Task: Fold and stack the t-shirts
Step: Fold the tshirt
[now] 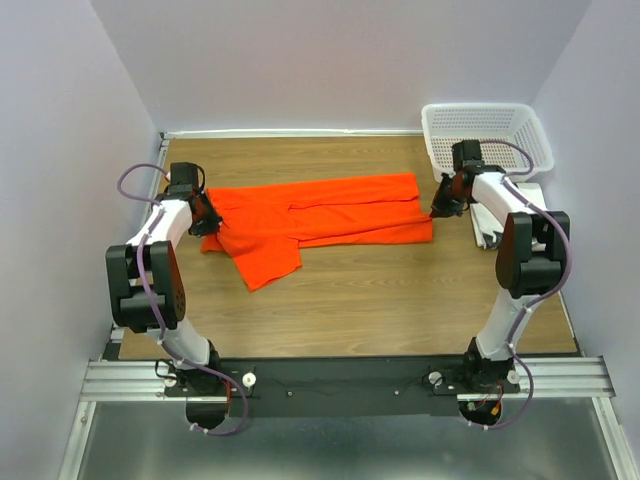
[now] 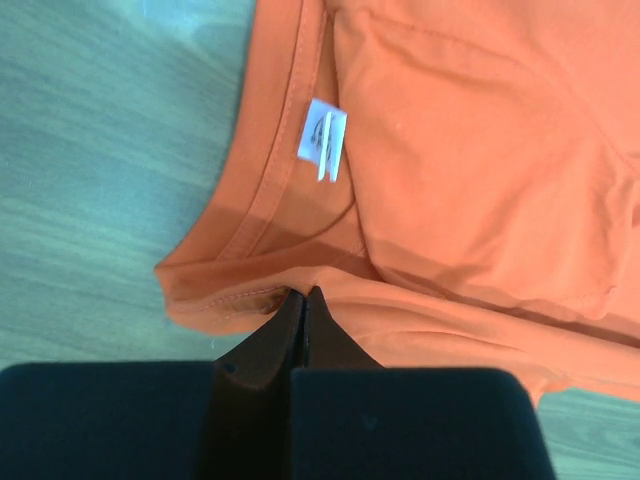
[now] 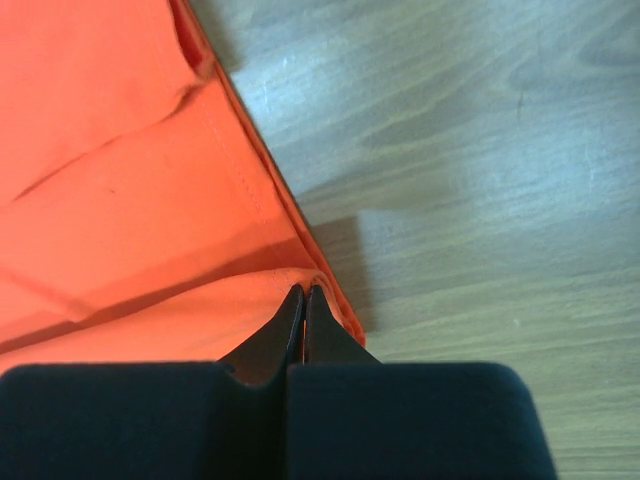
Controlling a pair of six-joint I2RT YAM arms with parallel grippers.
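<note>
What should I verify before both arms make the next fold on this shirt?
1. Left gripper shut on the t-shirt just below the collar: ok.
2. Right gripper shut on the hem corner: ok.
3. Shirt flat between the two grips: not ok; long creases run along it, and one sleeve sticks out toward the arms.
4. Basket apart from the shirt: ok.
5. How many fabric layers each pinch holds: cannot tell.
</note>
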